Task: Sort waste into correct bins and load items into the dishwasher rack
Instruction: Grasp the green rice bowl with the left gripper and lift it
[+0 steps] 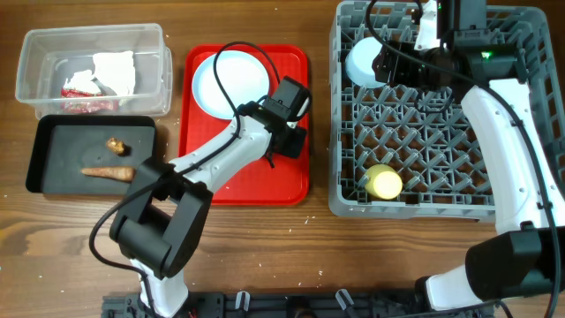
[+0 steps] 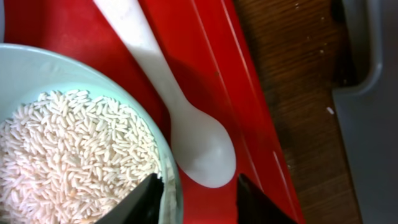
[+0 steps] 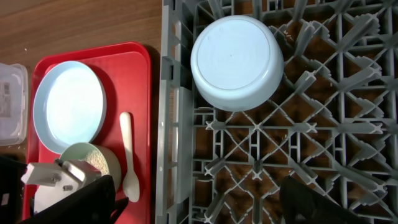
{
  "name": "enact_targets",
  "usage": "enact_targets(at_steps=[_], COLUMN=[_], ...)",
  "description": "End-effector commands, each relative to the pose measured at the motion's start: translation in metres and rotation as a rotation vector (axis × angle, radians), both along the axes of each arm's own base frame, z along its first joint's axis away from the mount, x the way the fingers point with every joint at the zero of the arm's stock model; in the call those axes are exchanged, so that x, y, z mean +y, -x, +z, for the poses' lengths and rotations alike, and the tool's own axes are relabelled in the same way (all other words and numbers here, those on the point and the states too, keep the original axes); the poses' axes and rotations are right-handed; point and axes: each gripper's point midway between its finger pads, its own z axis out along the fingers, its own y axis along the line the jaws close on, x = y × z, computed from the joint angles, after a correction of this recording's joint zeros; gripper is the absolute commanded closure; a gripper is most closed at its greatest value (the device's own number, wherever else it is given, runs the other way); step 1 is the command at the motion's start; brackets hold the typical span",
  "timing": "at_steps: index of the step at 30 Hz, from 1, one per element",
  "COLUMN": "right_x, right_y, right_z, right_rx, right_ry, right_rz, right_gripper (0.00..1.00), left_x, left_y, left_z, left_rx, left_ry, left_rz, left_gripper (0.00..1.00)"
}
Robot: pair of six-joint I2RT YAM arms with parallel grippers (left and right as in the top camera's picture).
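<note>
Left end effector (image 2: 198, 202) open at the rim of one pale blue bowl (image 2: 37, 68) full of white rice grains (image 2: 68, 155); one white plastic spoon (image 2: 199, 146) at frame centre

Bench (image 1: 265, 265): brown, wood grain.
Serving tray (image 1: 265, 181): plain red.
Plate (image 1: 229, 79): white, faint blue cast.
Small bowl (image 2: 37, 68): pale blue; rice (image 2: 68, 155) in it white.
Spoon (image 2: 199, 146): white, slightly translucent.
Rack (image 1: 441, 150): grey, diagonal lattice floor, brown bench showing through the gaps.
Upturned bowl (image 1: 364, 62): white.
Cup (image 1: 385, 182): yellow.
Tub (image 1: 40, 53): clear; napkin (image 1: 115, 71) white, wrapper (image 1: 84, 102) red.
Shallow tray (image 1: 57, 150): black; sausage-like piece (image 1: 106, 173) orange-brown, lump (image 1: 116, 144) brown.
</note>
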Motion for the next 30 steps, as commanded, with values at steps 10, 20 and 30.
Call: enact_targets(at_steps=[10, 20, 30], right_x=[0.000, 0.000, 0.000], right_y=[0.002, 0.001, 0.001], right_z=[0.008, 0.009, 0.008], right_rx=[-0.024, -0.018, -0.013], right_ry=[0.006, -0.016, -0.020], right_rz=[0.016, -0.017, -0.025], right_gripper=[0.14, 0.14, 0.14], left_x=[0.020, 0.087, 0.238], left_y=[0.011, 0.020, 0.007], left_z=[0.009, 0.123, 0.142], left_rx=[0.070, 0.155, 0.201], left_ry=[-0.044, 0.146, 0.385], left_rz=[0.188, 0.423, 0.694], left_gripper=[0.96, 0.96, 0.96])
